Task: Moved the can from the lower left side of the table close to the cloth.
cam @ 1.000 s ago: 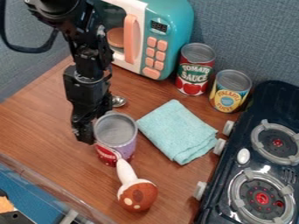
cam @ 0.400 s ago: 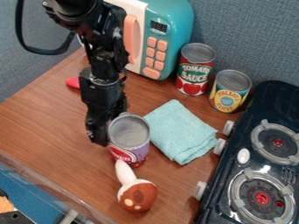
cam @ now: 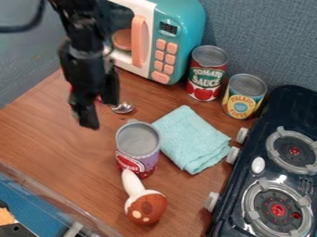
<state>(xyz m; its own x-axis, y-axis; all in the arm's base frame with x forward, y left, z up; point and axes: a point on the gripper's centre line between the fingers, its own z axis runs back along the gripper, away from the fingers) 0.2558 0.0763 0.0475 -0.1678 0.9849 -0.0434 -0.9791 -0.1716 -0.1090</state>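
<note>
"The gripper [cam: 88,121] has pulled away toward the upper left, and the can [cam: 138,141] has shifted right, closer to the cloth [cam: 192,141]."

"Are its jaws spread or pressed together?"

"Spread. It hangs at the left, apart from the can."

"And next, going right?"

"A spoon [cam: 123,108], its metal bowl by the gripper. Then the can, upright on the table [cam: 55,134], just beside the cloth's left edge."

"Anything in front of it?"

"A toy mushroom [cam: 146,208] on its side, its white stem pointing at the can's base."

"What's behind?"

"A toy microwave [cam: 186,18], teal and white. The folded cloth lies to the right of the can; beyond it stand a red-labelled tin [cam: 206,74] and a yellow-labelled tin [cam: 243,97], both upright. The toy stove [cam: 248,162] is at the far right."
</note>
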